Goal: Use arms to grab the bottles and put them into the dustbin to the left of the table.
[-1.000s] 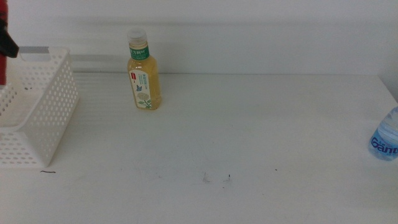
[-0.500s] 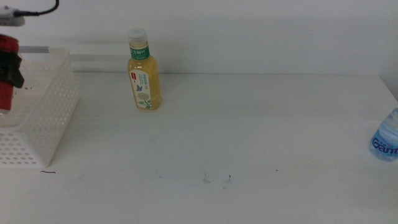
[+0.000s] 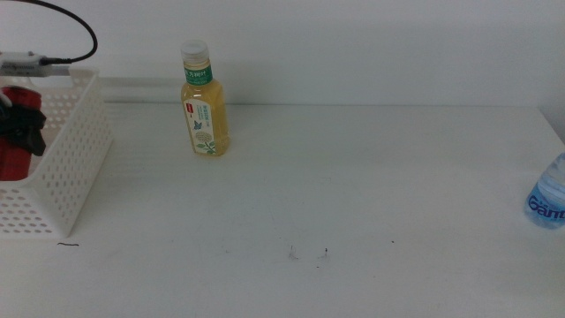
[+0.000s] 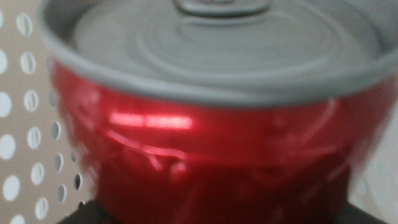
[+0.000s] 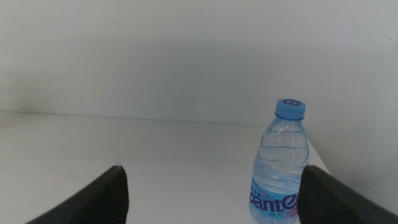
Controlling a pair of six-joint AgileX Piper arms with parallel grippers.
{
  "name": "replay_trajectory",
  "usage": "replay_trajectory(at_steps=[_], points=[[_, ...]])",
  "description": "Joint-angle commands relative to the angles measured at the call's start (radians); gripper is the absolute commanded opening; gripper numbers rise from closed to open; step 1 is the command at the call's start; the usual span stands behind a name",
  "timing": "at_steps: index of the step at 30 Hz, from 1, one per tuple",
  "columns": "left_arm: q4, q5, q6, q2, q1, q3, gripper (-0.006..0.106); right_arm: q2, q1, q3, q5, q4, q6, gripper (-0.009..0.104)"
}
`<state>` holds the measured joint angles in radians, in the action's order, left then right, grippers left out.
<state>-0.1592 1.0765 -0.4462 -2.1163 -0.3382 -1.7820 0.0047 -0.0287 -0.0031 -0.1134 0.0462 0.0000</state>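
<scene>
On the white table point(image 3: 353, 194) the yellow tea bottle point(image 3: 203, 102) stands upright near the back edge, a little to the right of the dustbin point(image 3: 66, 163) and not touching it. A few small dark specks point(image 3: 307, 254) lie on the tabletop toward the front, well apart from every bottle. The clear water bottle point(image 3: 547, 196) stands upright at the far right edge of the table, cut by the border of the middle view; in the right wrist view the same bottle point(image 5: 281, 163) shows its blue cap and blue label, and nothing stands between it and the right gripper point(image 5: 211, 193). This gripper waits with its two dark jaws wide apart and nothing between them. The dustbin, a white basket with perforated sides, is at the left edge of the table. Over its opening, the left gripper point(image 3: 26, 131) holds the slim red soda can point(image 3: 12, 146), and the lower part of the can is already below the rim, inside the basket. In the left wrist view the can point(image 4: 217, 162) fills almost the whole picture, with its grey top toward the camera and the perforated wall point(image 4: 25, 124) just beside it; the jaws are closed on the can. A black cable point(image 3: 62, 22) curves above the basket.
</scene>
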Motion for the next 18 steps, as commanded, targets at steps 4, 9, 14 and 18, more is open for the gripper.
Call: replay_trajectory(at_steps=[4,9,14,18], points=[[0.008,-0.032,0.01,0.009,0.001,-0.015,0.049,-0.005,0.006,0.003,0.006,0.003,-0.007,0.093],[-0.022,-0.03,0.01,0.009,0.012,-0.015,0.069,-0.005,0.006,0.003,0.006,0.003,-0.007,0.093],[0.043,-0.03,0.035,0.011,0.036,-0.015,0.09,-0.005,0.006,0.003,0.006,0.003,-0.007,0.093],[0.07,-0.019,0.066,0.037,0.055,-0.015,0.094,-0.005,0.006,0.003,0.006,0.003,-0.007,0.093]])
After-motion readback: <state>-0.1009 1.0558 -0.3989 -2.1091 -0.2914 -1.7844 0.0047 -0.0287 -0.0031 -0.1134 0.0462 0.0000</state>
